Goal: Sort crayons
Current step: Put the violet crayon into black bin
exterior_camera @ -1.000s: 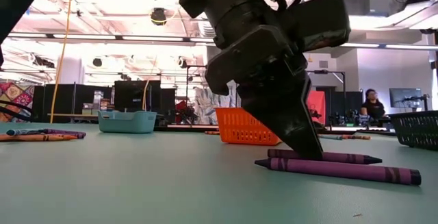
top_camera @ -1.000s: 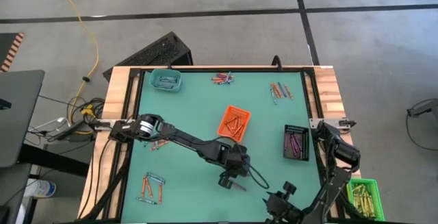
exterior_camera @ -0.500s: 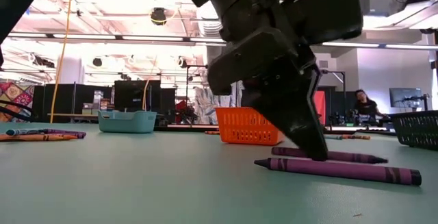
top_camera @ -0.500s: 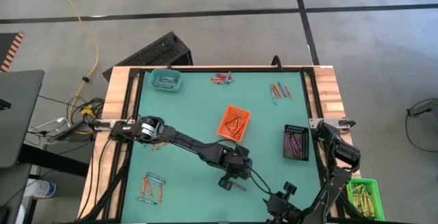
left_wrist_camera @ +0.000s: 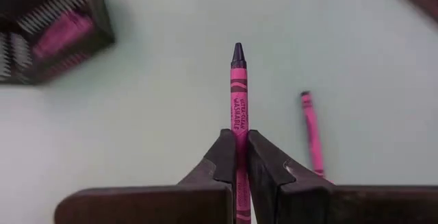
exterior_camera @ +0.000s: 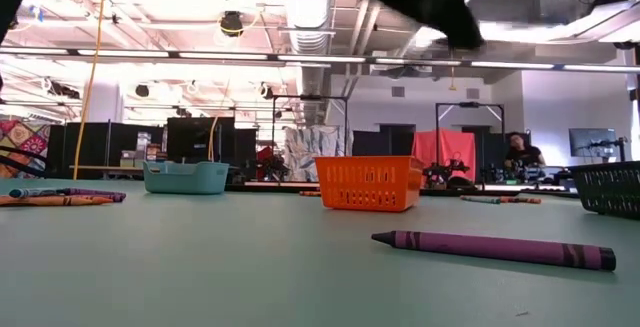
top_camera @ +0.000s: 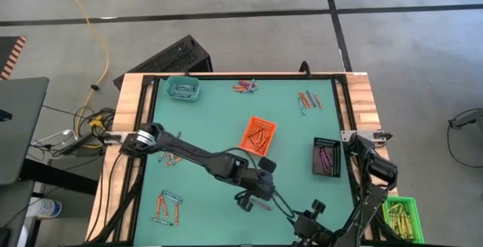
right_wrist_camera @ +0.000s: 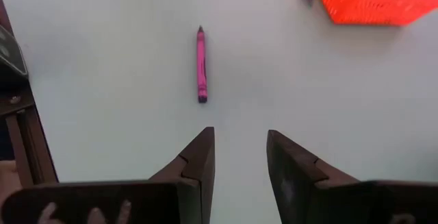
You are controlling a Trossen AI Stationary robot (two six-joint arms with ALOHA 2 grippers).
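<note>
The left gripper (left_wrist_camera: 236,166) clamps a pink crayon (left_wrist_camera: 237,94); the right gripper (right_wrist_camera: 236,159) waits with jaws apart. Trays hold some, but clusters at twelve, one and seven o'clock of the table (top_camera: 204,118) remain.

You have four small trays on the table: one teal tray (top_camera: 182,88), one orange tray (top_camera: 258,134), one black tray (top_camera: 327,157) and one green tray (top_camera: 401,215) off its right edge. Two purple crayons sit apart from the rest: one pinched crayon (left_wrist_camera: 237,107) and one lying crayon (exterior_camera: 494,249). You can also count four loose crayon clusters (top_camera: 245,87), too small to count singly, and two arms.
</note>
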